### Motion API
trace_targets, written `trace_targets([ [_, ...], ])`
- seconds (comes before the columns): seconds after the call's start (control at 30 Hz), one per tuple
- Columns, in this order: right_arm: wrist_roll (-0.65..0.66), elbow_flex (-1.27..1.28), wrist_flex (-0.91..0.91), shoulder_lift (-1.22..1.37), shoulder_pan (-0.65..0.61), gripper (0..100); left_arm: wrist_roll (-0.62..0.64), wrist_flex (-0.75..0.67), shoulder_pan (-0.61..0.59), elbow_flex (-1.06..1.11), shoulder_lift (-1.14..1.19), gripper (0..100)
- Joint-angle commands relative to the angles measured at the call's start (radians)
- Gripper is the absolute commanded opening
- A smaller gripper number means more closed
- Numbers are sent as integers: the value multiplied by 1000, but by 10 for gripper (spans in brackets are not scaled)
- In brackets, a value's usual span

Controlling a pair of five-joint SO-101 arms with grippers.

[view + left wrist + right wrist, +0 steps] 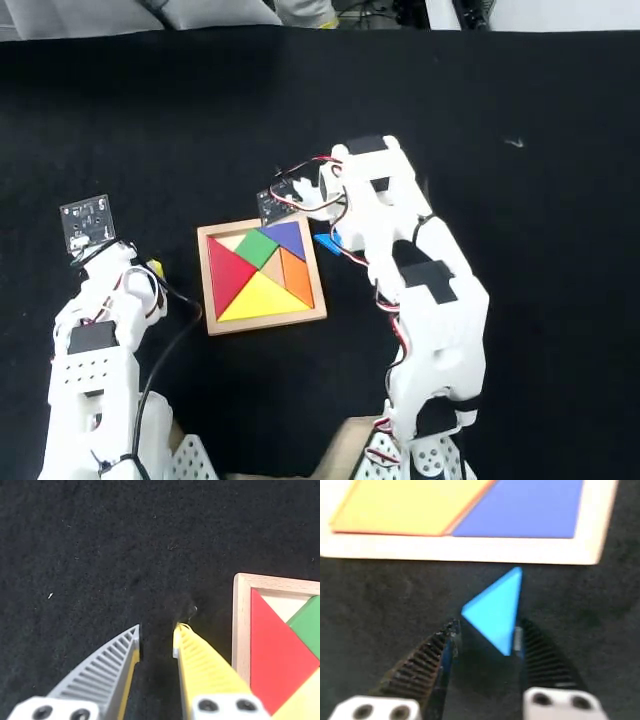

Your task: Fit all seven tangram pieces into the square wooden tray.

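The square wooden tray [265, 322] lies mid-table with red, yellow, green, orange and dark blue pieces in it. A small bare wooden triangle [232, 241] shows at its far left corner. A light blue triangle [328, 242] lies on the black cloth just outside the tray's right rim. In the right wrist view that light blue triangle [495, 607] sits between the fingers of my right gripper [485, 630], which is open around it, close to the tray rim [470, 555]. My left gripper [157, 630] hovers left of the tray [242, 625], slightly open and holding nothing.
Black cloth covers the table. The left arm's base [95, 400] and the right arm's body [430, 320] fill the near side. A black cable [170, 350] runs near the tray's left corner. The cloth's far edge [320, 28] is at the back.
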Motion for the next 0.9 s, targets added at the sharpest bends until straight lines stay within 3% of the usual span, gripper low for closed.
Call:
trace_targets([
  [0.0, -14, 8, 51, 5, 12, 326, 3, -25, 10, -5, -9, 120],
  [0.43, -14, 12, 49, 4, -89, 325, 3, -25, 12, -5, -9, 120],
  [0.7, -15, 10, 49, 4, -89, 178, 3, -25, 12, -5, -9, 120],
  [0.87, -15, 10, 51, 4, -91, 162, 3, -25, 12, -5, -9, 120],
])
